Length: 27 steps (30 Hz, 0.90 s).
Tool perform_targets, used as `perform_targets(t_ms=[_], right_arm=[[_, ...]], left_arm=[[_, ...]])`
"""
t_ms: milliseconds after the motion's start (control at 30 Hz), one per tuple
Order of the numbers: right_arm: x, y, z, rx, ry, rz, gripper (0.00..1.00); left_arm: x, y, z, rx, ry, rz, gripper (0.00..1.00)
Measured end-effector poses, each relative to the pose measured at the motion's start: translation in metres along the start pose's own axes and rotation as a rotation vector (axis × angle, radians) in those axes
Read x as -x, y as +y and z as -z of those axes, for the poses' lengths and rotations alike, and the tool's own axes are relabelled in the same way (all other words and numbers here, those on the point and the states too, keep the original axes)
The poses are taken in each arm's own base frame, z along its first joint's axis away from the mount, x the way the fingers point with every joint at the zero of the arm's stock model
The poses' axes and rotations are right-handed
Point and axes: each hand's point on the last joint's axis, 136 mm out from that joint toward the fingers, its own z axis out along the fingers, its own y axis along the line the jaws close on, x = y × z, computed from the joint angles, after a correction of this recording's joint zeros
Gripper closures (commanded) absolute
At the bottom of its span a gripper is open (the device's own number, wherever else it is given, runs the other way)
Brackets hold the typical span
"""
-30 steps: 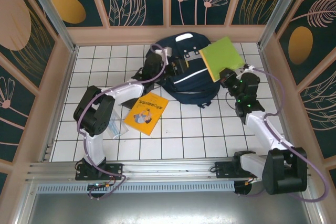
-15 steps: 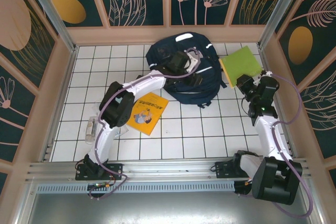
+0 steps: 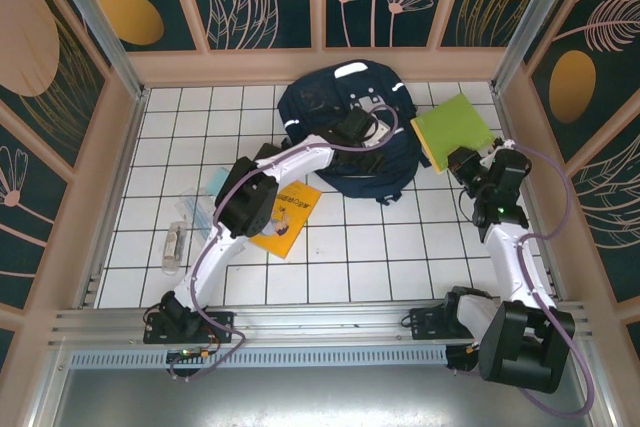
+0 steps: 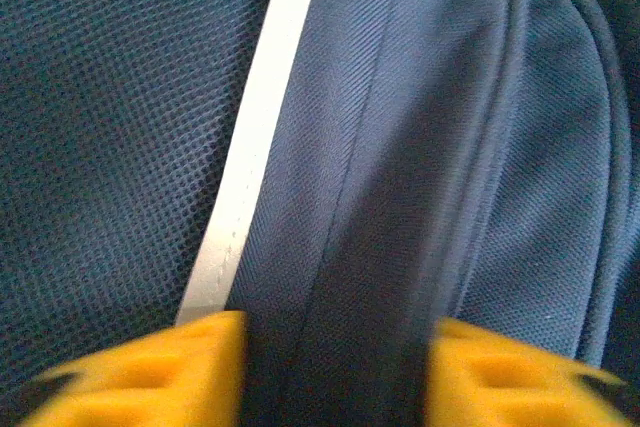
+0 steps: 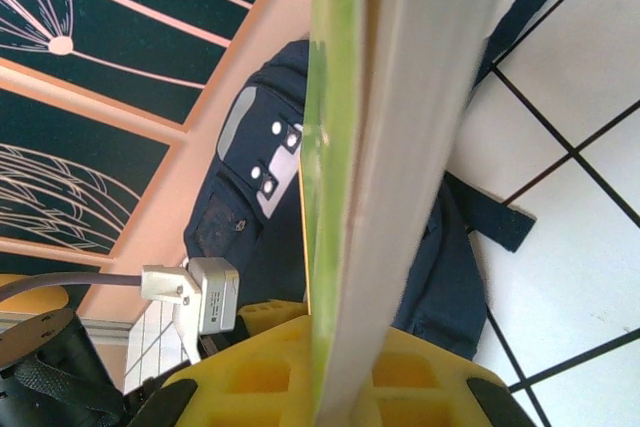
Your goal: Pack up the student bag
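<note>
Large dark navy fabric backpack [image 3: 315,107] at far edge of white tiled table [image 3: 380,247], roughly mid-way. Left gripper [image 4: 335,377] straddling seam fold on backpack, jaws part-closed; firm pinch or not, cannot tell. Right gripper [image 5: 338,372] clenched on flat green book [image 3: 455,122], up near right edge, just beside backpack. Likely risks:
- shallow bite on slick fabric, fold slipping out, opening not lifting
- book pinched by one edge, tilting or snagging on rim
- light backpack dragging across tiles under pull
</note>
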Motion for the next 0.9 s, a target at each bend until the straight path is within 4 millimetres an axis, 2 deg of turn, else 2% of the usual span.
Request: perform_targets(t_ms=[33, 200, 300, 467, 600, 733, 900], right_arm=[[0.001, 0.0, 0.001, 0.0, -0.004, 0.0, 1.0], [0.009, -0.003, 0.013, -0.025, -0.04, 0.003, 1.0], [0.016, -0.01, 0.022, -0.063, -0.078, 0.008, 1.0], [0.022, -0.015, 0.036, -0.099, -0.121, 0.011, 1.0], [0.02, -0.015, 0.037, -0.096, -0.11, 0.003, 1.0], [0.006, -0.015, 0.033, -0.046, -0.068, -0.033, 1.0], [-0.03, -0.02, 0.02, 0.045, 0.023, -0.127, 1.0]], left_arm=[[0.0, -0.003, 0.0, -0.006, 0.002, -0.004, 1.0], [0.002, -0.008, 0.004, -0.032, -0.008, 0.01, 1.0], [0.007, -0.009, 0.017, -0.059, -0.024, 0.051, 1.0], [0.036, -0.001, 0.051, -0.141, -0.091, 0.17, 1.0], [0.069, 0.018, 0.084, -0.223, -0.169, 0.29, 1.0], [0.094, 0.035, 0.109, -0.273, -0.233, 0.371, 1.0], [0.109, 0.035, 0.124, -0.328, -0.258, 0.434, 1.0]])
